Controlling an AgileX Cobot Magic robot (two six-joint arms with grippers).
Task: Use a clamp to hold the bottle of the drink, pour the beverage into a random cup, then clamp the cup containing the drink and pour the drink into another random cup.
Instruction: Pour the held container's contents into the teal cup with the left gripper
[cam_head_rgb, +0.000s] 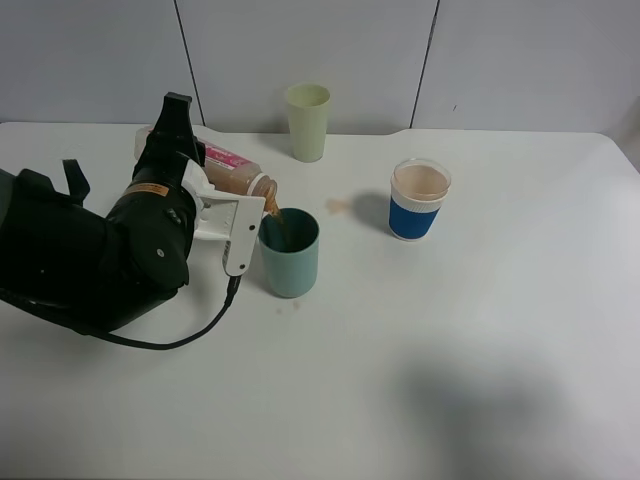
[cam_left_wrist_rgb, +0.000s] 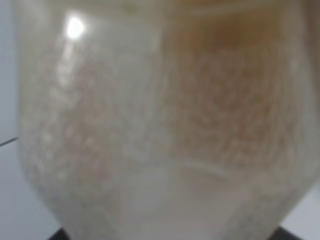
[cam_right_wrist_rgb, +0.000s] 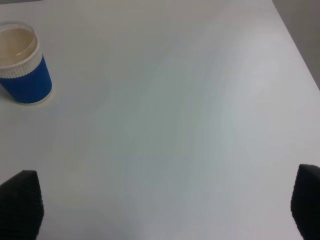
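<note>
Tilted bottle of the drink (cam_left_wrist_rgb: 160, 125) pours into teal-green tumbler (cam_head_rgb: 290, 255)

Left clamp (cam_head_rgb: 228, 198) grips it, mouth just above the tumbler's rim, brown beverage (cam_head_rgb: 274, 210) streaming in. Right gripper (cam_right_wrist_rgb: 162, 207) has its fingers wide and empty, past the blue-banded cup (cam_right_wrist_rgb: 22, 65), well apart from the tumbler.

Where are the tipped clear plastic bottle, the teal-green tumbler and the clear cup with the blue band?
Clear plastic bottle with pink-printed label (cam_head_rgb: 232, 172): high exterior view, on its tilted body.
Matte teal-green tumbler (cam_head_rgb: 291, 265): high exterior view, on its outer wall.
Clear blue-banded cup (cam_head_rgb: 414, 218): high exterior view, on the blue band.
</note>
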